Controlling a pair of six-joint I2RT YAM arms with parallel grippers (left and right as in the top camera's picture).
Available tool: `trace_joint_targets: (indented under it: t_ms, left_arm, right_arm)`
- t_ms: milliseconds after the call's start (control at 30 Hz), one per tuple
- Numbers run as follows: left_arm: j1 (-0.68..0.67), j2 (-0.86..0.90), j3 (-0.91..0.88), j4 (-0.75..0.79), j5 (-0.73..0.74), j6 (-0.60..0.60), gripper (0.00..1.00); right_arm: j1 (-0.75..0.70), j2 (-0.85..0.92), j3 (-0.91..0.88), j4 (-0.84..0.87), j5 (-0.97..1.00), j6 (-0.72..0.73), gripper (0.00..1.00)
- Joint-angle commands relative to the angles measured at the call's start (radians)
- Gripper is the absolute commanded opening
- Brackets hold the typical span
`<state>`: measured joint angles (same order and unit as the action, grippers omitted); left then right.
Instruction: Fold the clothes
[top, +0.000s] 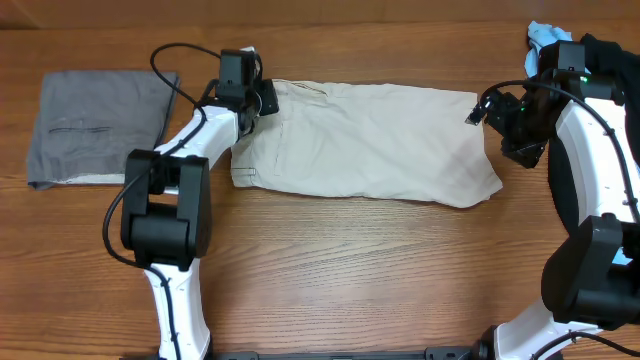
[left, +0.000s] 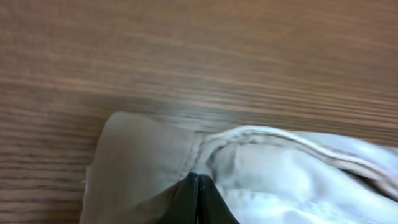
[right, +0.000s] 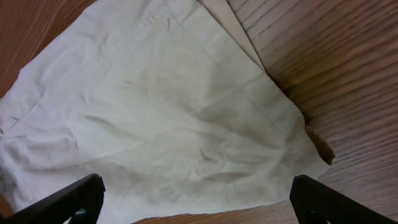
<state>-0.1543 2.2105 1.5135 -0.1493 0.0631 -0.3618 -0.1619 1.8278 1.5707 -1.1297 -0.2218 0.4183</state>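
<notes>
The pale beige shorts lie flat across the table's middle, waistband to the left and leg hems to the right. My left gripper is at the waistband's far left corner. In the left wrist view its fingers are pressed together on the shorts' waistband fabric. My right gripper is open at the leg-hem end. In the right wrist view its fingers spread wide above the shorts, touching nothing.
A folded grey garment lies at the left, apart from the shorts. A pale blue cloth shows at the far right corner behind the right arm. Bare wooden table lies in front.
</notes>
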Motion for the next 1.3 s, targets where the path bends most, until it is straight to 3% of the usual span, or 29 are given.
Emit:
trace_joint_targets:
  t_ms: [0, 167, 333, 533, 567, 600, 633, 667, 700, 833, 1000, 1267]
  left_arm:
    - [0.011, 0.016, -0.005, 0.005, -0.020, -0.027, 0.04]
    - [0.010, -0.082, -0.003, 0.021, 0.024, -0.028, 0.04]
    - [0.010, -0.287, -0.002, 0.005, 0.087, -0.032, 0.04]
    - [0.011, -0.535, -0.002, -0.224, 0.082, -0.031, 0.05]
    - [0.011, -0.563, -0.002, -0.267, 0.083, -0.031, 0.10]
    - [0.011, -0.591, -0.002, -0.315, 0.082, -0.029, 0.20]
    - [0.011, -0.609, -0.002, -0.352, 0.082, -0.023, 0.22]
    - [0.011, -0.621, -0.002, -0.383, 0.073, -0.018, 0.22]
    - [0.011, -0.630, -0.002, -0.420, 0.047, -0.016, 0.18]
    - [0.011, -0.624, -0.002, -0.505, -0.017, -0.016, 0.09]
    - [0.011, -0.608, -0.002, -0.584, -0.023, -0.016, 0.17]
    - [0.010, -0.573, -0.004, -0.628, -0.023, -0.016, 0.08]
  right_arm:
    - [-0.001, -0.021, 0.013, 0.002, -0.008, -0.003, 1.00]
    - [-0.001, -0.021, 0.013, 0.027, -0.003, -0.003, 1.00]
    - [-0.001, -0.021, 0.013, 0.085, -0.025, 0.000, 1.00]
    - [-0.001, -0.020, 0.013, 0.093, -0.130, 0.001, 1.00]
    - [-0.001, -0.020, 0.013, 0.106, -0.152, 0.008, 0.99]
    - [0.003, -0.020, 0.012, 0.139, -0.187, 0.019, 0.85]
    - [0.011, -0.019, 0.010, 0.183, -0.215, 0.019, 0.62]
    - [0.024, -0.019, 0.006, 0.235, -0.232, 0.019, 0.22]
    - [0.047, -0.019, 0.003, 0.300, -0.232, 0.020, 0.04]
    - [0.135, -0.004, 0.001, 0.470, -0.232, 0.020, 0.04]
    - [0.272, 0.056, 0.001, 0.656, -0.146, 0.020, 0.04]
    - [0.396, 0.265, 0.001, 0.858, 0.008, 0.019, 0.04]
